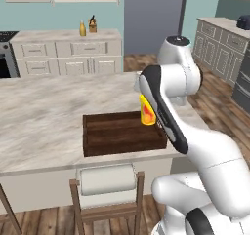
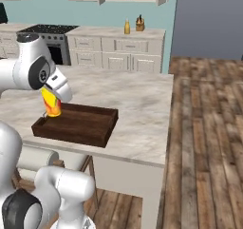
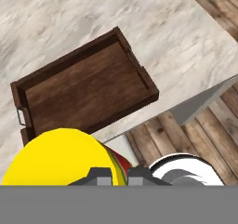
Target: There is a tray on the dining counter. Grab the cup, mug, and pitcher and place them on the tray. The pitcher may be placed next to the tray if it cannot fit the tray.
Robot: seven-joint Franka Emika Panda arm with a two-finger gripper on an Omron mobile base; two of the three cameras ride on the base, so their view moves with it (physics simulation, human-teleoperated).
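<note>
Looking along the hand, you see the gripper (image 3: 115, 174) pinching the cup (image 3: 60, 158), its tips pressed close on the rim. The cup hangs in the air by the tray's (image 1: 122, 134) near long side on the dining counter (image 1: 44, 112). A yellow bottle stands on the far wall counter (image 1: 58, 36).

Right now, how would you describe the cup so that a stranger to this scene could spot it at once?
Start at the dining counter, the long beige marbled island. Near its front edge lies the dark wooden tray. The cup is held in the air beside the tray's near long side by the shut tool: a small yellow tumbler with a red-orange mark, no handle.
</note>
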